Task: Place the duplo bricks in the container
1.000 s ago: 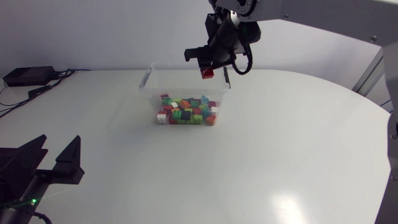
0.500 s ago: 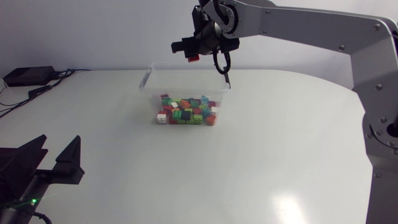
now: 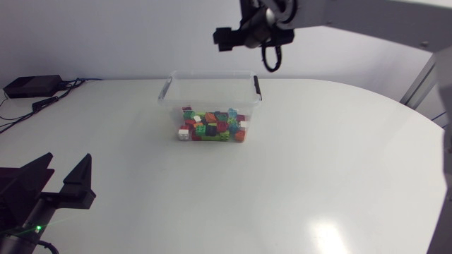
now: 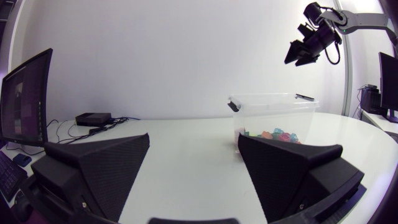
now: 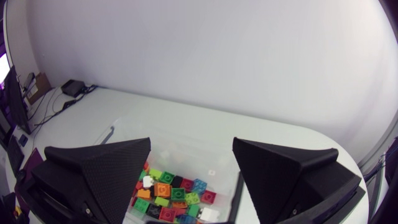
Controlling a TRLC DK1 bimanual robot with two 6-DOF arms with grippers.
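Our head camera looks down from above on the whole surface [image 3: 318, 183]. Our left wrist camera sits low, facing across it toward the container [image 4: 273, 112], well apart. Our right wrist camera hangs above that container, looking down into it; all three views share it.

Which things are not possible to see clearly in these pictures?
1. Count of the small coloured duplo bricks: tiny and piled in the head view; the left finger of the black right gripper covers the pile's left side in the right wrist view.
2. Base of the clear plastic container: behind a finger of the black left gripper, left wrist view.
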